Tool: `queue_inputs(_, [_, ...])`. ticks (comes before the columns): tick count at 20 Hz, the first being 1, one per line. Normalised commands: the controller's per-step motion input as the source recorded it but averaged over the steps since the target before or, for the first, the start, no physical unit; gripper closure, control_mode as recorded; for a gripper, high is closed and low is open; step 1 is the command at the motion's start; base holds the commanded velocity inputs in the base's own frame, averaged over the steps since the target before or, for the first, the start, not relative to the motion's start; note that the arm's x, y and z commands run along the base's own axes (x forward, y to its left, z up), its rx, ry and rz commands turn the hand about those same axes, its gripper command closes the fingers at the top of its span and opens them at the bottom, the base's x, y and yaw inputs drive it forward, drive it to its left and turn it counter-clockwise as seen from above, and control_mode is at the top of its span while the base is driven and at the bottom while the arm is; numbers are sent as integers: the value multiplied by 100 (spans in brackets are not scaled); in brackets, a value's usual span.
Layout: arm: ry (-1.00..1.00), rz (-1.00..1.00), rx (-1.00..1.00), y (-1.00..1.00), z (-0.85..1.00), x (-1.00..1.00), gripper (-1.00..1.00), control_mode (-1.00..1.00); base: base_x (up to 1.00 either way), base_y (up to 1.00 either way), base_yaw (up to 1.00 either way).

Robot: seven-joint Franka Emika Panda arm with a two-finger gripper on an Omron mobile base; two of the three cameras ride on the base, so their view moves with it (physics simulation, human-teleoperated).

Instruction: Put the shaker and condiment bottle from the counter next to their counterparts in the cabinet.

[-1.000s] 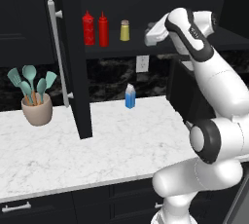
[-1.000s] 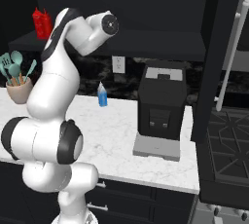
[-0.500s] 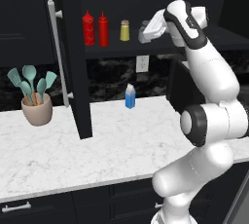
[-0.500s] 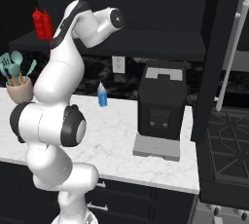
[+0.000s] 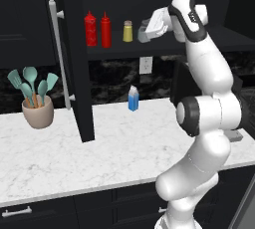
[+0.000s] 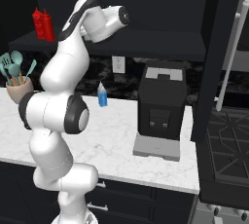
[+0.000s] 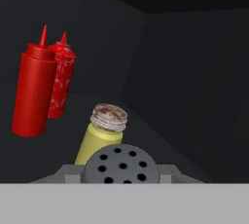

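Since a second ago my claw [image 5: 145, 30] has swung left toward the cabinet [image 5: 74, 58] shelf, clamped on the shaker [image 7: 120, 165], upright, with the yellow shaker [image 7: 103, 136] just ahead.

Glossy red plastic squeeze bottles [image 7: 34, 94] at left; yellow shaker [image 7: 99, 139] with dull, speckled metal cap; matt grey perforated shaker cap [image 7: 119, 165] at bottom. Veined polished marble counter [image 5: 74, 158]; matt black cabinet [image 5: 79, 63], brushed silver handle [image 5: 59, 54].
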Motion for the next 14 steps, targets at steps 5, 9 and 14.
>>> queue_inputs(5, [0, 7, 0, 23, -45, 27, 100, -100, 0, 0, 0])
queue_inputs(9, [0, 7, 0, 17, -39, 17, -100, -100, 0, 0, 0])
queue_inputs(14, [0, 5, 0, 1, -19, 1, -100, -100, 0, 0, 0])
